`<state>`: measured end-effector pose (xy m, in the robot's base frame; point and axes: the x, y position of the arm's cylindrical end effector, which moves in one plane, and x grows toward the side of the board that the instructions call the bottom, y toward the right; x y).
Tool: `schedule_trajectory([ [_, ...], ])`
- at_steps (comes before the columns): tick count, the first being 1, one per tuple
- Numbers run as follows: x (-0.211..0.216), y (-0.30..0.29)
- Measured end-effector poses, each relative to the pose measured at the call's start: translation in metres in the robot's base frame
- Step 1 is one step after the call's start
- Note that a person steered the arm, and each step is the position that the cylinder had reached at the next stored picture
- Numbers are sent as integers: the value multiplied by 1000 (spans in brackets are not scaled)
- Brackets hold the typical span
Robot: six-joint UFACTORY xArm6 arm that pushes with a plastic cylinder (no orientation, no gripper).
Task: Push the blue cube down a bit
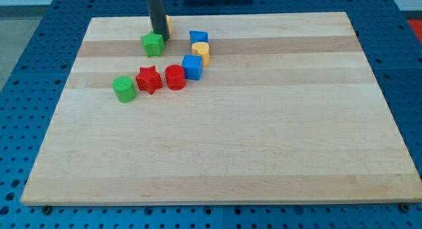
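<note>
My tip (160,36) is at the view's top left, touching or just behind the top right of a green star block (153,44). A blue cube (192,66) sits in the cluster to the tip's lower right, next to a red cylinder (175,77). A second blue block (198,37) lies to the right of the tip, with a yellow block (201,53) just below it, between the two blue ones. The tip is apart from both blue blocks.
A red star block (149,79) and a green cylinder (124,88) lie to the left of the red cylinder. A small yellow-orange block (169,22) is partly hidden behind the rod. The wooden board (250,150) rests on a blue perforated table.
</note>
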<state>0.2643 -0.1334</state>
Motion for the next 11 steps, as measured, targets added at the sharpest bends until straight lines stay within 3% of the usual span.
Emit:
schedule_trajectory([
  [4, 6, 34],
  [7, 53, 33],
  [11, 56, 60],
])
